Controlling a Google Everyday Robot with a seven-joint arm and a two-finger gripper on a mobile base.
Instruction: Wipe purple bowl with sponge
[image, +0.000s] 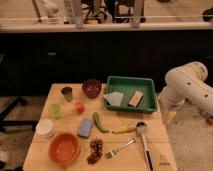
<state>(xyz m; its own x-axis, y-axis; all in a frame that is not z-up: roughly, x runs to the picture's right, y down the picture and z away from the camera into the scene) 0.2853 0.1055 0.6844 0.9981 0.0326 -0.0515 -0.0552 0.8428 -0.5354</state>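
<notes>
The purple bowl (92, 88) stands upright at the back of the wooden table (152, 121), just left of the green tray. The blue-grey sponge (85, 127) lies flat near the table's middle, in front of the bowl and right of a white tub. My gripper (169, 115) hangs at the end of the white arm (187, 82), off the table's right edge beside the tray. It is far from both the bowl and the sponge and holds nothing that I can see.
The green tray (131, 79) holds a pale blue cloth (114, 98) and a tan block (135, 98). An orange bowl (64, 148), grey cup (67, 93), green cup (55, 110), white tub (45, 128), green pepper (99, 122), banana (124, 129), ladle (143, 137) and fork (120, 148) lie around.
</notes>
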